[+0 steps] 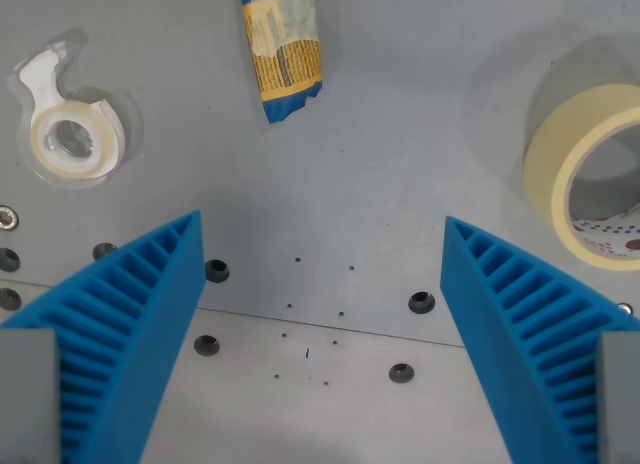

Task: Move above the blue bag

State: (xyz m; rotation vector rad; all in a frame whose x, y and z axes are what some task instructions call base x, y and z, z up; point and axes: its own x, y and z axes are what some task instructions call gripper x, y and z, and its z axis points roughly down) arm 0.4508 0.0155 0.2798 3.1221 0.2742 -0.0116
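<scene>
The blue bag, a narrow packet with a yellow and white label and a blue crimped end, lies at the top centre of the wrist view, partly cut off by the top edge. My gripper is open, with its two blue ribbed fingers rising from the bottom corners. Nothing is between them. The bag's blue end sits above the gap, slightly toward the wrist view's left, well clear of the fingertips.
A clear tape dispenser lies at the upper left. A roll of cream masking tape stands at the right edge. The grey table has several bolt holes and a seam running across between the fingers.
</scene>
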